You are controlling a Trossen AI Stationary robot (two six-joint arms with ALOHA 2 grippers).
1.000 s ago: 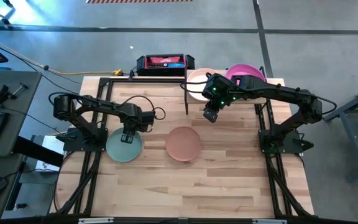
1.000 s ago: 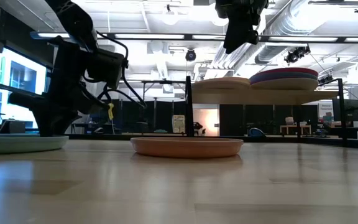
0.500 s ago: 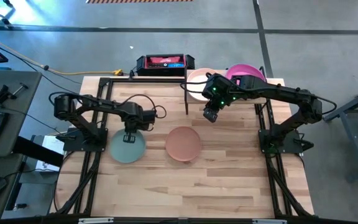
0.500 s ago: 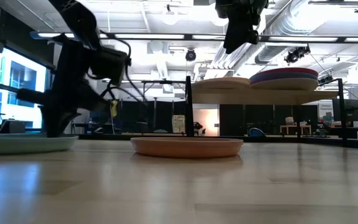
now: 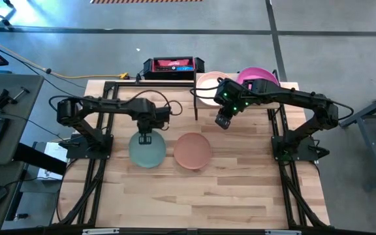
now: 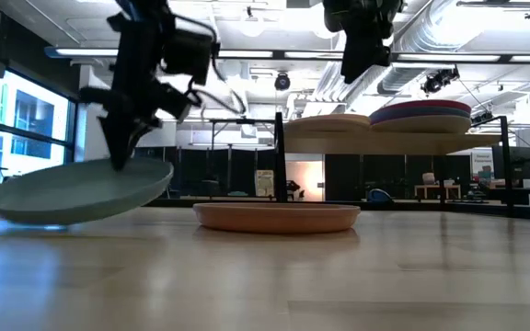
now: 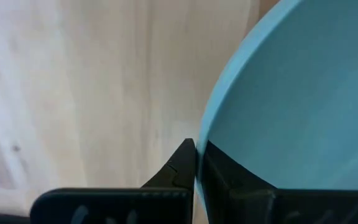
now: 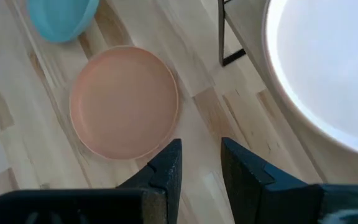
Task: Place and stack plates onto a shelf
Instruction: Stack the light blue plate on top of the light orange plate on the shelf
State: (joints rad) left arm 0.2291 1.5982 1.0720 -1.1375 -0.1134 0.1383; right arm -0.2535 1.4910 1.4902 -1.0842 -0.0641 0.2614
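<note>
Above the tabletop (image 5: 240, 196), high view: left hand (image 5: 144, 138) is clamped on the far rim of the mint plate (image 5: 147, 150), left of centre. Terracotta plate (image 5: 192, 150) lies flat near the tabletop's middle, just beside the mint plate, a narrow gap between them. Right hand (image 5: 222, 122) hangs over bare wood between the terracotta plate and the shelf (image 5: 286, 86) at the far right corner. On the shelf: 1 cream plate (image 5: 204, 83) on its left half and a stack topped by a pink plate (image 5: 260, 76) on its right half.

Low view: mint plate (image 6: 81, 191) is tilted, its gripped edge raised, lower edge at or near the wood; contact not clear. Left hand (image 6: 118, 156) pinches that raised rim. Terracotta plate (image 6: 277, 217) sits flat. Right hand (image 6: 362, 69) hangs high, holding nothing.

Left wrist view: both fingers (image 7: 182, 171) closed on the mint plate's (image 7: 291, 106) rim, 1 each side.

Right wrist view: right hand (image 8: 201, 163) stands partly open and empty, with the terracotta plate (image 8: 124, 99) and a white plate (image 8: 328, 62) on the shelf ahead.
</note>
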